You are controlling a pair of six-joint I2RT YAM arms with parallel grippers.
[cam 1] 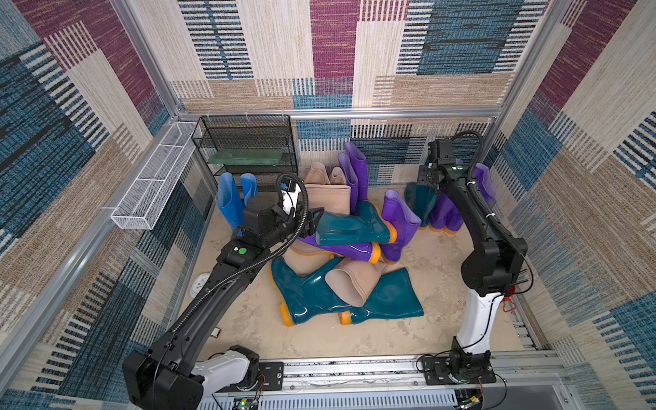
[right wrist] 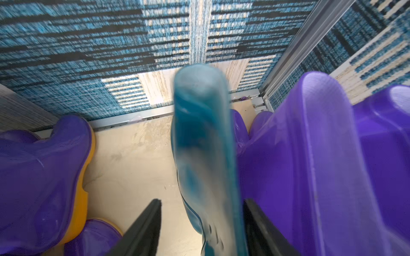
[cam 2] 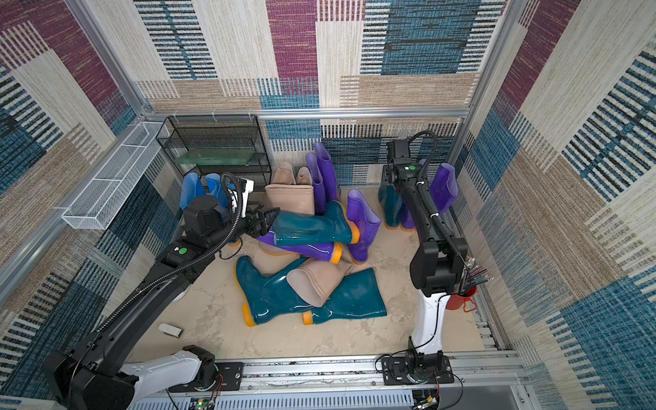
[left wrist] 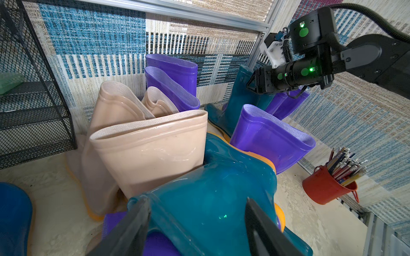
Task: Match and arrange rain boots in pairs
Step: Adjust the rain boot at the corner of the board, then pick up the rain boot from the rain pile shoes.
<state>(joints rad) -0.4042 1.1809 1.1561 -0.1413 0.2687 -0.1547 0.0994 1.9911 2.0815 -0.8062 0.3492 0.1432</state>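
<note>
**A teal boot [cam 1: 351, 227] before the left pincer [cam 1: 314, 223]**

The boot is laid sideways atop the pile, cuff nearest that pincer, long axis pointing away. The pincer is spread wide, empty. The right pincer [right wrist: 203, 200], farther off, is parted around an upright teal boot [right wrist: 199, 133].

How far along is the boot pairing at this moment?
Partly done. Standing paired: two blue boots by the black rack, two beige boots and two purple boots at the back wall. In hand: the right gripper is open around an upright teal boot; the left gripper straddles the cuff of the top teal boot, grip unclear. Remaining: the heap of teal, beige and purple boots lying mid-floor.
</note>
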